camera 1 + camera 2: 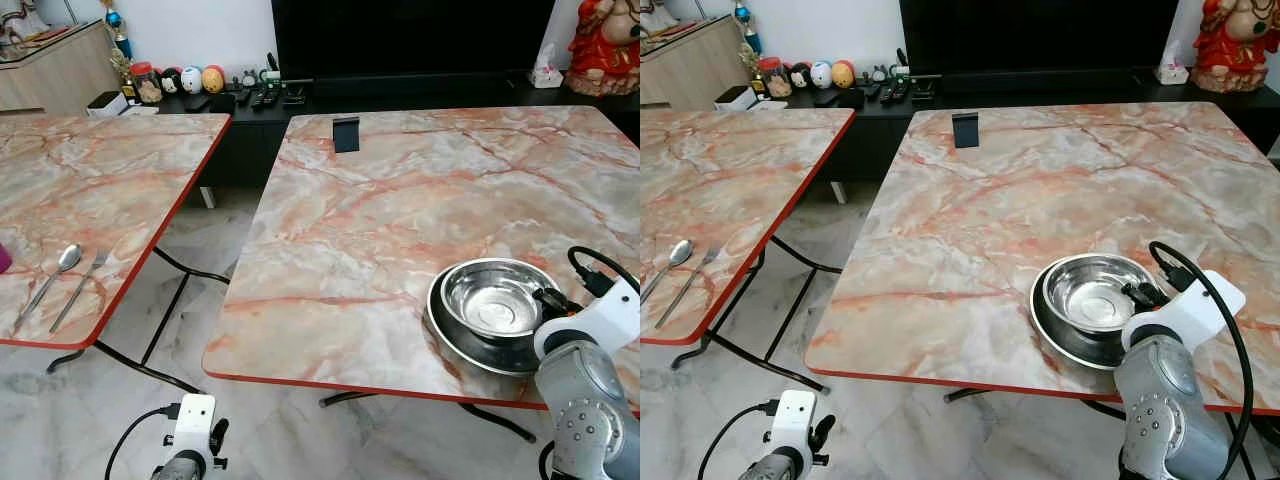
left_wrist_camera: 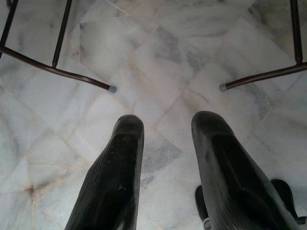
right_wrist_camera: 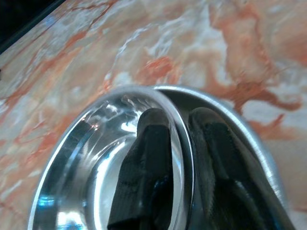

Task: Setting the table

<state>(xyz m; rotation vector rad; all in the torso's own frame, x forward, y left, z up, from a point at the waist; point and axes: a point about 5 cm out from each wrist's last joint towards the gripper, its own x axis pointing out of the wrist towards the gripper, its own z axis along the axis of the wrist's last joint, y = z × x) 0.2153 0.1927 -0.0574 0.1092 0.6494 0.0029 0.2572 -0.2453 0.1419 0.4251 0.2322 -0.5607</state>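
Observation:
A shiny steel bowl (image 1: 490, 298) sits inside a wider steel plate (image 1: 447, 338) near the front right edge of the right marble table (image 1: 380, 200). My right gripper (image 3: 180, 125) is at the bowl's right side. One finger is inside the bowl (image 3: 86, 163) and the other is outside over the plate (image 3: 249, 139), shut on the bowl's rim. A spoon (image 1: 62, 262) and a fork (image 1: 85, 282) lie side by side at the front of the left marble table (image 1: 90, 170). My left gripper (image 2: 165, 127) hangs open above the floor between the two tables.
A small dark stand (image 1: 346, 133) is upright at the right table's far edge. Black metal table legs (image 2: 57, 72) cross the marble floor in the gap between tables. A low black cabinet (image 1: 250, 110) with figurines and remotes runs behind.

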